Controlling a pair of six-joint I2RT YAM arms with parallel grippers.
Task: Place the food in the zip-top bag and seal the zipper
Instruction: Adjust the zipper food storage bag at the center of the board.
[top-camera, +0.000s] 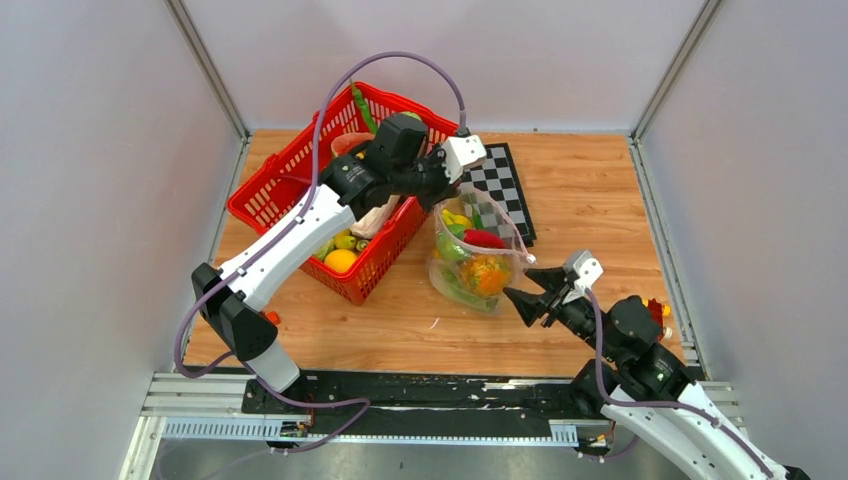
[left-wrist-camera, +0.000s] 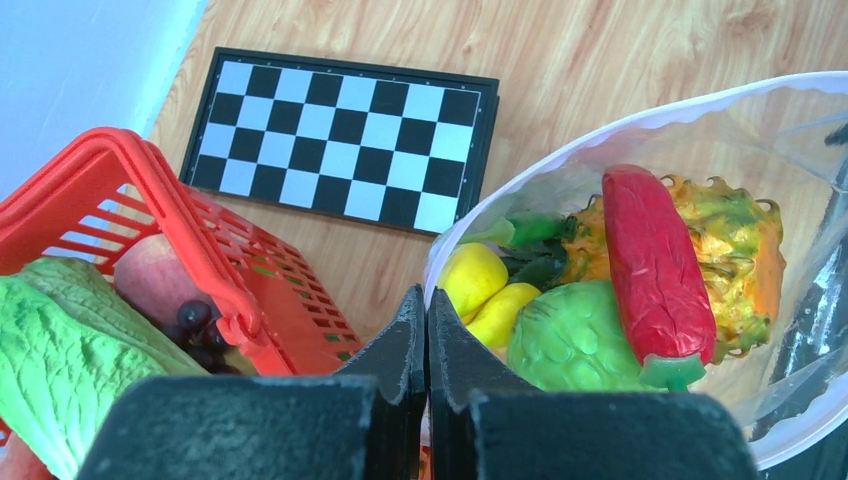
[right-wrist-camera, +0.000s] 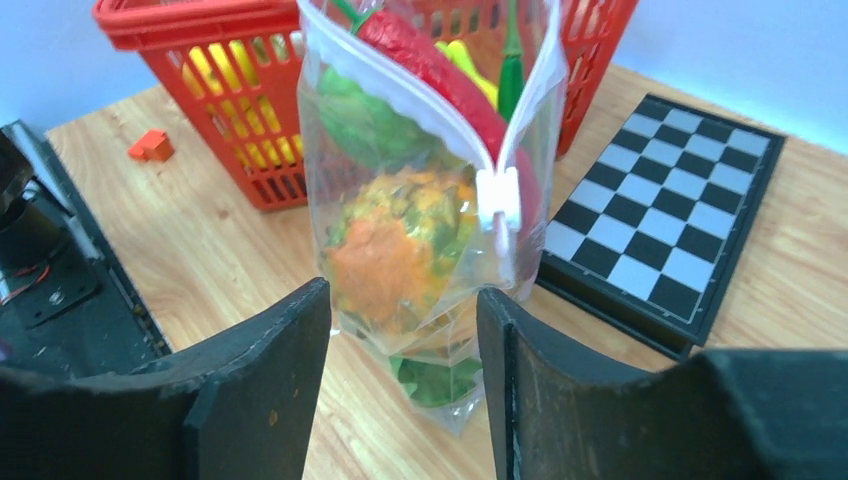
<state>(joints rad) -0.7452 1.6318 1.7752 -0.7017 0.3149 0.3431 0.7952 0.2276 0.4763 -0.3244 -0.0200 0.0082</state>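
**Obs:** Where is the clear crinkly plastic zip-top bag (top-camera: 472, 262), and what holds it?

**Rec:** It stands upright mid-table, just beside the red mesh plastic basket (top-camera: 378, 262). The food is inside: a red toy chilli (left-wrist-camera: 655, 265) on top and an orange knobbly toy pumpkin piece (right-wrist-camera: 390, 250) lower down. The left gripper (left-wrist-camera: 427, 305) is clenched tight, and the bag's rim runs straight into its closed fingertips (I read that as a pinch on the far lip).

**Obs:** And the right gripper (top-camera: 517, 283)?

**Rec:** Its jaws are spread and hold nothing. It sits near the bag's right side, apart from it and pointing at it.

**Obs:** How does the zipper lie?

**Rec:** The mouth gapes in a V. The pale zipper strip (right-wrist-camera: 400, 92) closes at the white slider tab (right-wrist-camera: 497, 197), which is at the end facing the right gripper and higher than its fingers. The long axis runs away from the right gripper toward the left gripper's pinch and the basket.

**Obs:** Which arm is nearer?

**Rec:** The right, clearly. My judgement is that it must rise to the tab, close on it, then push it along that axis toward the left gripper.
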